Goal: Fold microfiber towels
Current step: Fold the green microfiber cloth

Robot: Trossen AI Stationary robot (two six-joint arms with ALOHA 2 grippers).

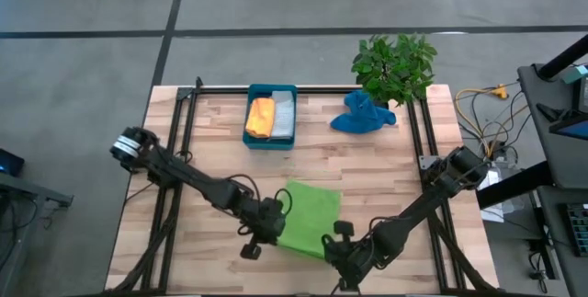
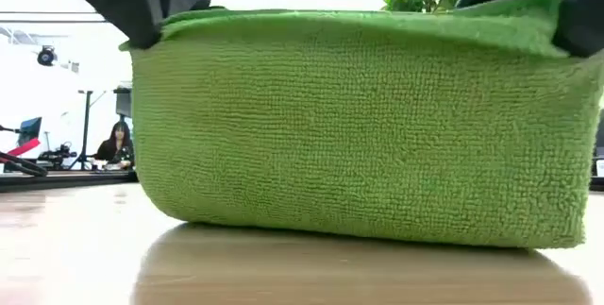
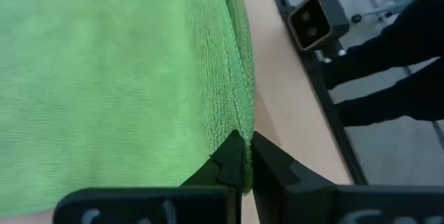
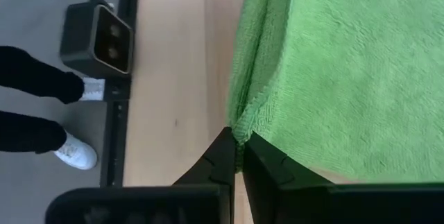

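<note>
One lime green towel (image 1: 308, 217) is gripped at the table's (image 1: 386, 177) front edge by the left tool (image 1: 267, 234) and right tool (image 1: 333, 248); one blue towel (image 1: 361, 115) lies apart; two are stored in one tray (image 1: 271, 140).

Both arms are black, built of slim jointed links with thin dark cables looping beside them, and the left arm (image 1: 184, 176) has a round silvery joint at its base. The left gripper (image 3: 243, 156) and right gripper (image 4: 236, 153) have matte black wedge-shaped fingers tapering to points.

no readable text, only cut-off white lettering on the grippers, no numbers or signs in any view
</note>
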